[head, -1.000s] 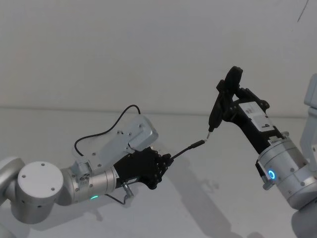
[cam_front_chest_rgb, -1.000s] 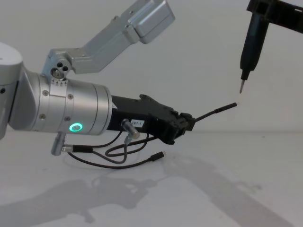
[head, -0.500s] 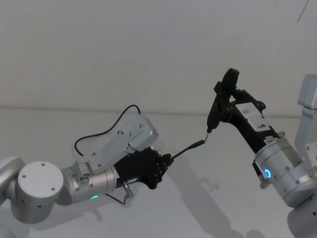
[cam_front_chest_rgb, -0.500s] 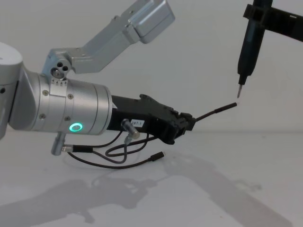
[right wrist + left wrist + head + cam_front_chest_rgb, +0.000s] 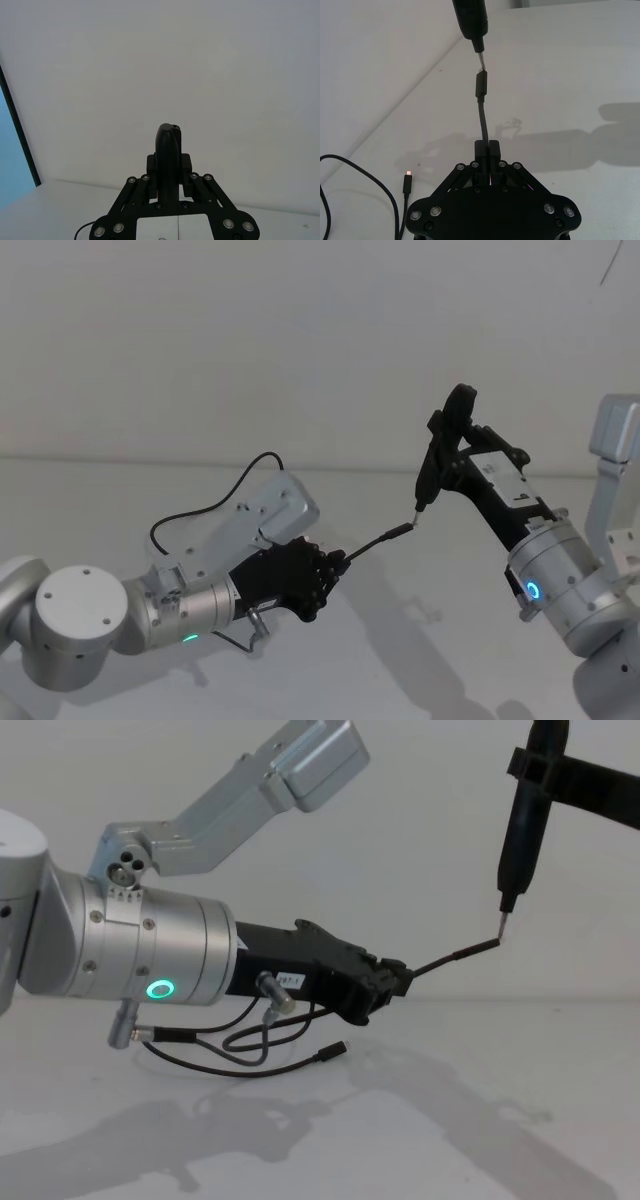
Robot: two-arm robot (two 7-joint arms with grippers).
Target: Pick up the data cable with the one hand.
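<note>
Black and thin, the data cable is already off the white surface at one end: its slim cylindrical plug juts forward and upward from the left claw, whose jaws are pressed together on the cord just behind the plug. The rest of the cord droops back under the silver wrist, loops on the surface, and ends in a small plug lying flat there. By my reading the pick-up is essentially done, since the grip looks firm; what remains is lifting the slack and that trailing end clear.

The right claw hangs higher and to the right, clamped on a black pen-shaped tool. The tool's thin metal tip sits right at the cylindrical plug's end; whether they touch, I cannot tell.
</note>
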